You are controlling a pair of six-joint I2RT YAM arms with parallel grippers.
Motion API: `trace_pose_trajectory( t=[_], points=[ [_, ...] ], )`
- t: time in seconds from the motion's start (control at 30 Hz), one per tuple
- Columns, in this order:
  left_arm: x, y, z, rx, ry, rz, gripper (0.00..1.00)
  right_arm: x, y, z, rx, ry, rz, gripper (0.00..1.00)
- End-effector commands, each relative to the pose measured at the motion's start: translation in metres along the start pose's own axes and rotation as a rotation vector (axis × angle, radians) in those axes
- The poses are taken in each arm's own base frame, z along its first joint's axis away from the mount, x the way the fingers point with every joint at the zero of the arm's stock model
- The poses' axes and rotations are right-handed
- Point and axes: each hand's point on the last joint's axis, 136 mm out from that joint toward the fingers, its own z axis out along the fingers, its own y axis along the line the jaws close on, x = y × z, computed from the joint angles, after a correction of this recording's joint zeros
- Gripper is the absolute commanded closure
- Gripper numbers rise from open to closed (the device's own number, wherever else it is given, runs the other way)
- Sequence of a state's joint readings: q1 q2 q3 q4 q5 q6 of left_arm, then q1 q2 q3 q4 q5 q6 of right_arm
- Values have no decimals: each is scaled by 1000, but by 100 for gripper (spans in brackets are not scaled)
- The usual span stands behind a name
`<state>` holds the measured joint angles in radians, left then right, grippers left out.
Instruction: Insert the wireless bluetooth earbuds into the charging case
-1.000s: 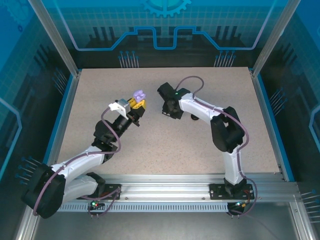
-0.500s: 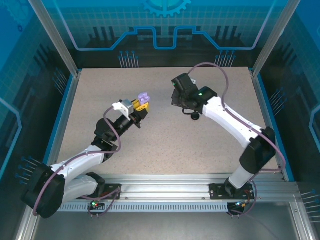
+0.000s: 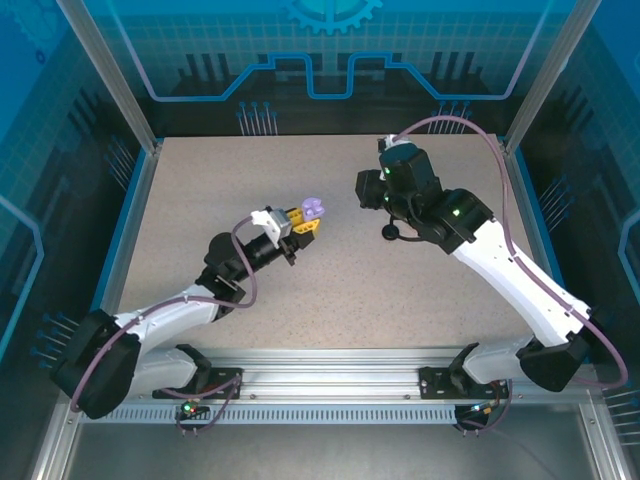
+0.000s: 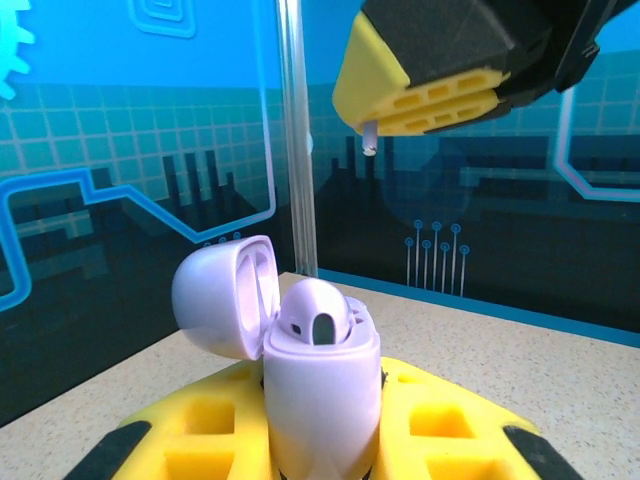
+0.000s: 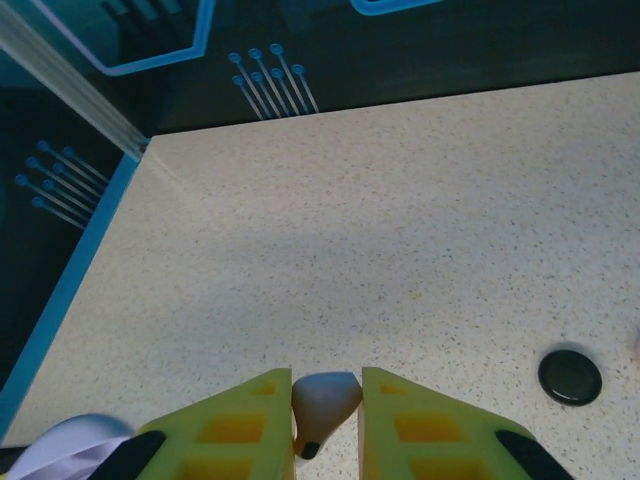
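Right wrist: earbud (image 5: 322, 398) well clear of table edge (image 5: 66, 298).

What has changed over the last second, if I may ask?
The left claw, shut on the open lilac plastic charging case, moved right. The right claw, shut on a small pale stemmed earbud, rose high off the table and moved rightward. The case stayed gripped; the round black object stayed put.
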<state>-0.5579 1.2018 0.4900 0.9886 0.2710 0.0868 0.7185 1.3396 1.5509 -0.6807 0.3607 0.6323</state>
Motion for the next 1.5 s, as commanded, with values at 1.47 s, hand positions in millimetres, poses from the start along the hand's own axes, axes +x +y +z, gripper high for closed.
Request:
trace_pose_trajectory(
  t=[1.47],
  points=[
    [-19, -3, 29, 28, -85, -2, 100, 28, 54, -1, -43, -18, -254, 81]
  ],
)
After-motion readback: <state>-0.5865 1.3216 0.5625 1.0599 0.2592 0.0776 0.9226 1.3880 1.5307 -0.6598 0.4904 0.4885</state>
